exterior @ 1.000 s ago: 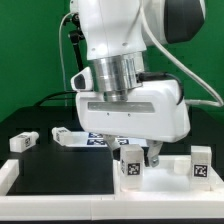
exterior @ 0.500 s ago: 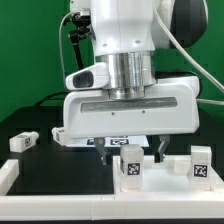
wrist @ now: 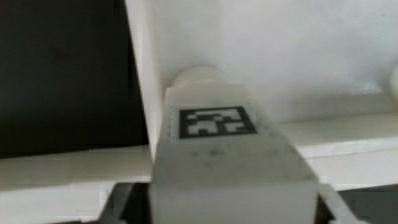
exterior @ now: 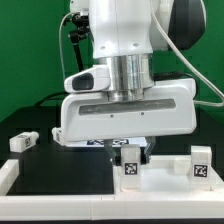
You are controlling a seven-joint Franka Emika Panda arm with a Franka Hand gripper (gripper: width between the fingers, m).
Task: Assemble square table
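Observation:
A short white leg with a black-and-white tag stands upright at the front of the black table, against the white border rail. My gripper has come straight down over it, and its dark fingers press on both sides of the leg. In the wrist view the tagged leg fills the gap in the gripper. A second leg stands at the exterior view's right and a third lies at its left. The square top is almost wholly hidden behind my hand; a sliver shows.
The white border rail runs along the front and up the exterior view's left side of the black table. A green backdrop and cables stand behind the arm. In the wrist view a white surface lies beside the black table.
My hand has turned over the front leg. The fingers, spread either side of it half a second ago, have closed in onto it.

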